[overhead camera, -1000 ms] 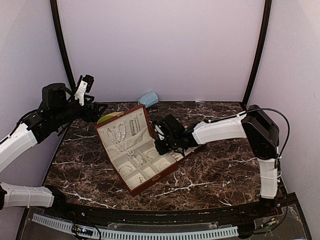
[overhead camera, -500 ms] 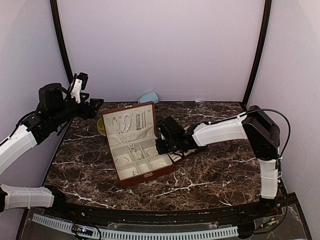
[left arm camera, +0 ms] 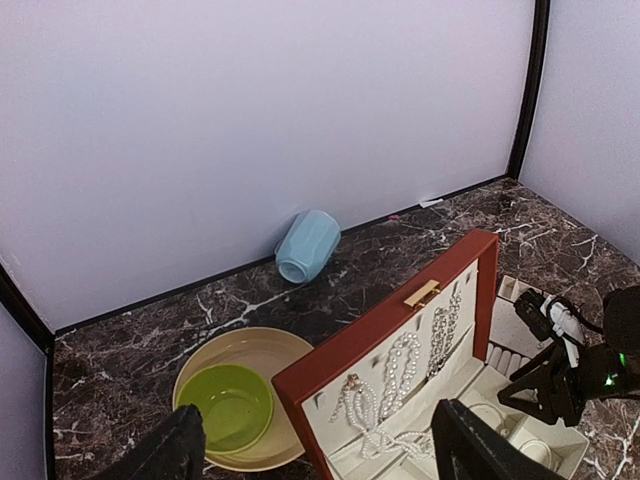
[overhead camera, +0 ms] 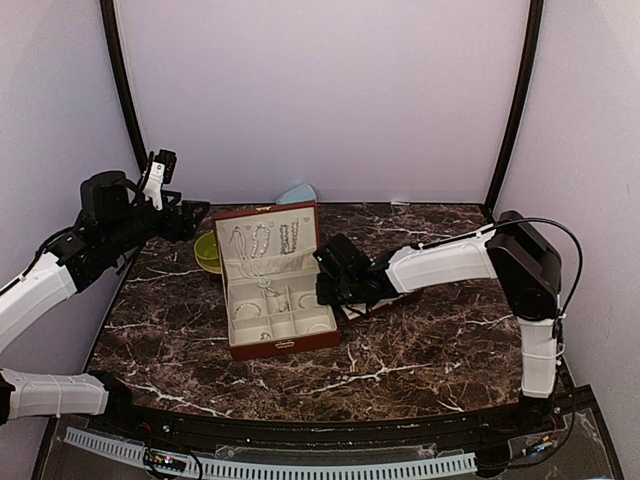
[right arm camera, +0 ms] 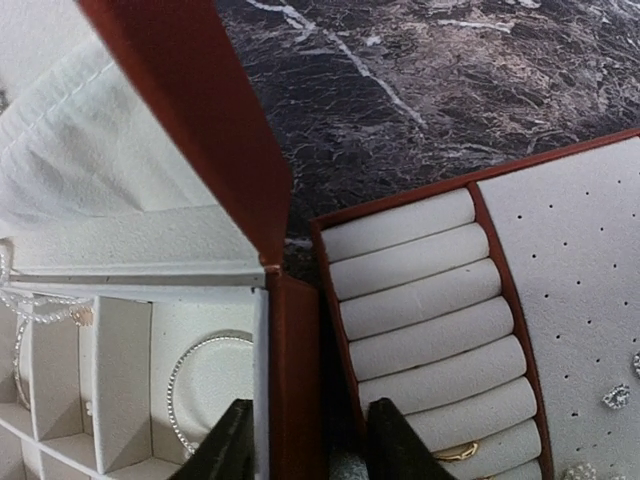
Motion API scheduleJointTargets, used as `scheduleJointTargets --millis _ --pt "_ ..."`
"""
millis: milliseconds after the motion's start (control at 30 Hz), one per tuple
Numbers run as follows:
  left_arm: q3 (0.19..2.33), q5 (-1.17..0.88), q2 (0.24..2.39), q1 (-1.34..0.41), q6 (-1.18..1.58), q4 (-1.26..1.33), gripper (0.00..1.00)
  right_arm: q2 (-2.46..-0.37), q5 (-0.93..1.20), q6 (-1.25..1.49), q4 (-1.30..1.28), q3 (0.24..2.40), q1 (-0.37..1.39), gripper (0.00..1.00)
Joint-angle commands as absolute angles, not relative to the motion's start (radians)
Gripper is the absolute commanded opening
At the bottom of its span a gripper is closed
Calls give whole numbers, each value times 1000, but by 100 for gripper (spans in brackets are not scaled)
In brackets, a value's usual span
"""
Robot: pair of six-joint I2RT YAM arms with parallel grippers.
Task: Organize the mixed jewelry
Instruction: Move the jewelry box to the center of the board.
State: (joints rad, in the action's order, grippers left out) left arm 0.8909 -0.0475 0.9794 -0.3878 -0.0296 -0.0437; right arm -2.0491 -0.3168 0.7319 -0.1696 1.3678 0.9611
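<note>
The reddish-brown case (overhead camera: pixel 275 290) stands open mid-table with its lid upright. Pearl strands (left arm camera: pixel 400 385) hang on the lid's cream lining and also show from above (overhead camera: pixel 262 243). A thin bangle (right arm camera: pixel 190 385) lies in a compartment. Beside the case lies a tray insert (right arm camera: pixel 420 290) with a ring (right arm camera: pixel 455 452) in its rolls and earrings (right arm camera: pixel 615 397) on its dotted pad. My right gripper (right arm camera: pixel 312 445) is open and straddles the case's right wall (right arm camera: pixel 295 370), one finger inside and one outside. My left gripper (left arm camera: pixel 320 455) hovers wide open left of the case, holding nothing.
A green bowl (left arm camera: pixel 225 405) sits in a beige plate (left arm camera: pixel 275 350) left of the case, under my left gripper. A pale blue cup (left arm camera: pixel 305 245) lies on its side against the back wall. Walls close in the table on three sides.
The case has turned from a skewed angle to square with the table's front edge. My right gripper's jaws, earlier shut on the case wall, have opened. The left arm barely moved.
</note>
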Motion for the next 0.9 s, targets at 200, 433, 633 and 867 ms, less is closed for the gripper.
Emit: scheduleJointTargets --millis 200,433,633,867 --pt "861 -80 948 -379 39 -39 87 -1829 -348 604 -137 1317 960 56" --pt "865 -118 964 -345 99 -89 89 -1795 -158 418 -43 1376 1030 57" --pt "853 -109 941 -318 85 -80 89 -1899 -106 358 34 1491 1093 49" --pt "834 -108 904 -315 79 -59 89 -2071 -68 341 72 1662 1101 39"
